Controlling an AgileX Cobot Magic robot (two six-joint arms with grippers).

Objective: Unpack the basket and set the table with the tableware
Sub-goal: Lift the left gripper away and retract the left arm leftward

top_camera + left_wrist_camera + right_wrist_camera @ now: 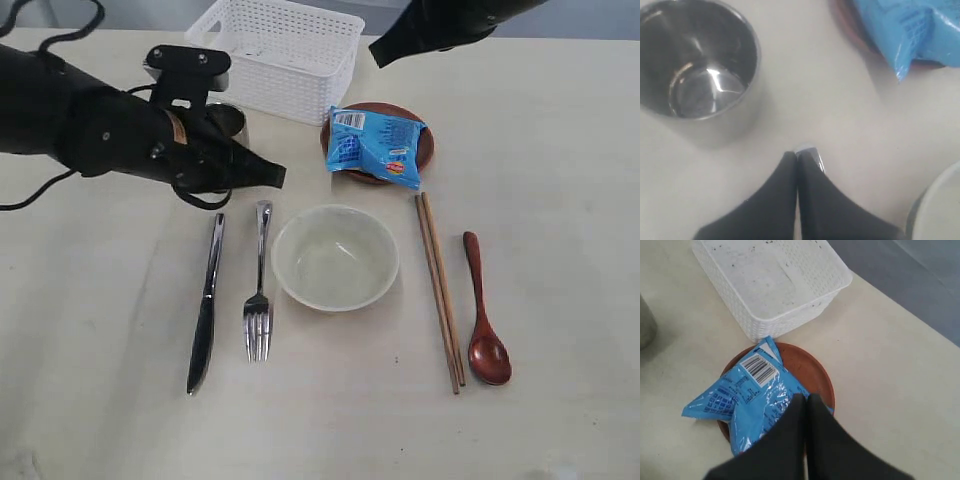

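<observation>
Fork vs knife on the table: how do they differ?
The fork ends in tines; the knife ends in one tapering blade. The fork lies beside the bowl; the knife lies one place further out. The fork lies nearly straight; the knife slants slightly. Both are shiny steel, flat on the table, handles toward the basket.

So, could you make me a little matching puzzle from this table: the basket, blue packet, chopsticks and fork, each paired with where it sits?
Things:
1 basket
2 blue packet
3 chopsticks
4 fork

Places:
A between the knife and the bowl
B lying on the brown plate
C farther back than the plate, empty
D between the bowl and the wooden spoon

Pairs: 1-C, 2-B, 3-D, 4-A
</observation>
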